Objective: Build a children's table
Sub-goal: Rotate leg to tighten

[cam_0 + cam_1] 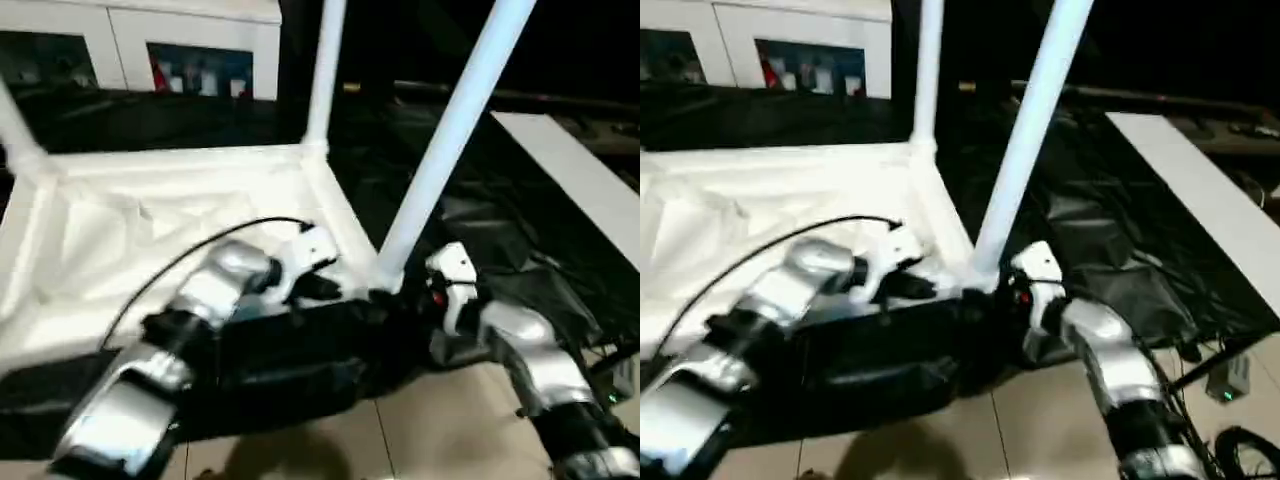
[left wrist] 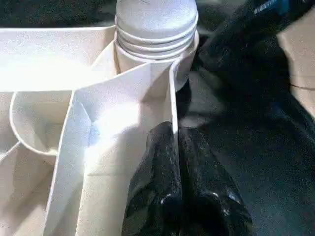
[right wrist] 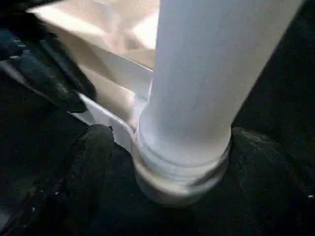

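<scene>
On the black-sheeted work table (image 1: pixel 480 240) the children's table (image 1: pixel 150 240) lay upside down, its ribbed underside facing up and its legs rising from the corner sockets. At the near right corner the left gripper (image 2: pixel 177 147) sat with its two black fingers pressed together, pinching the thin white side wall of the top just beside the socket. A leg (image 1: pixel 450 140) stood in that socket, leaning toward the right as it rose. The right gripper (image 3: pixel 167 162) was at the base of this leg from the other side, its fingers (image 3: pixel 88 167) standing apart, one on each side of the socket collar; whether they touched the collar could not be told. A second leg (image 1: pixel 325 70) stood upright in the far right corner, and part of another showed at the far left corner (image 1: pixel 15 130). A black cable (image 1: pixel 190 255) arched over the left forearm and across the white underside. Behind the work table stood a white cabinet (image 1: pixel 140 40) with glass doors. A white board (image 1: pixel 585 185) lay on the black sheet off to the right. Pale floor tiles (image 1: pixel 440 420) showed beneath the right forearm.
</scene>
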